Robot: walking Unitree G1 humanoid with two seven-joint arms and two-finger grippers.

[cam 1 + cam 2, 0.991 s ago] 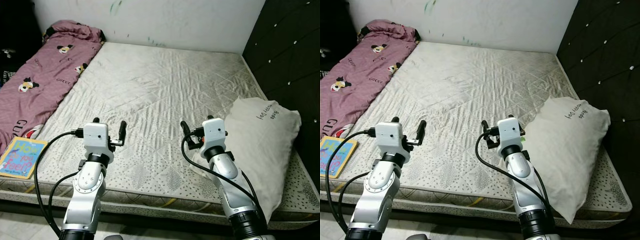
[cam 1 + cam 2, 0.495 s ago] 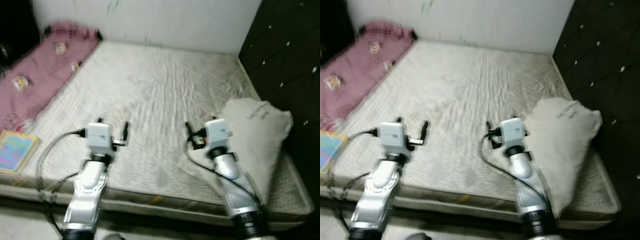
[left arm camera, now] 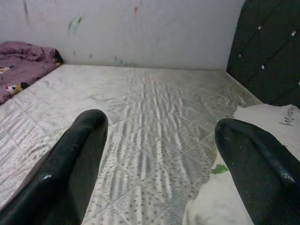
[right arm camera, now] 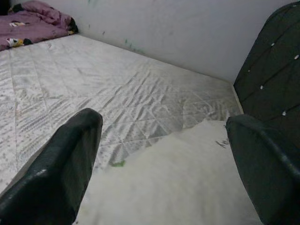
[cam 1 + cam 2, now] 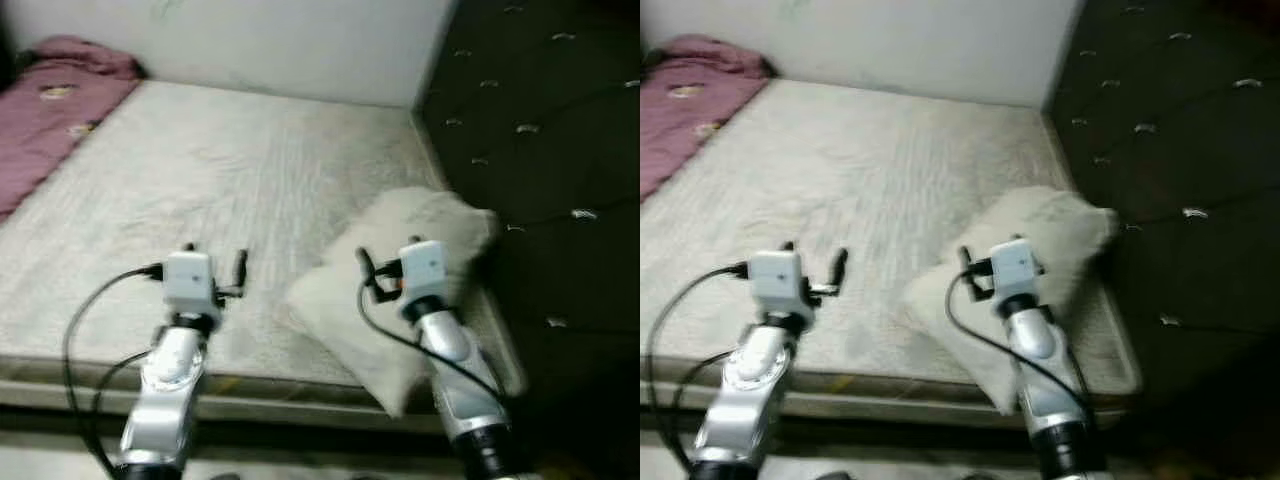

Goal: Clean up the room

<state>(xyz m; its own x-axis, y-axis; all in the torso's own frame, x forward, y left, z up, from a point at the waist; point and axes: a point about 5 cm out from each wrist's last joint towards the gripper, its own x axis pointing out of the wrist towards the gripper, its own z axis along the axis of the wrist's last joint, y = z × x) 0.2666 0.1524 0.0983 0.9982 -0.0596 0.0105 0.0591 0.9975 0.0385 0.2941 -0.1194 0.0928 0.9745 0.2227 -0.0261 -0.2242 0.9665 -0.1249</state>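
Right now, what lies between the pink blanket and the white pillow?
Bare quilted mattress lies between the pink blanket and white pillow, as the eye views show.
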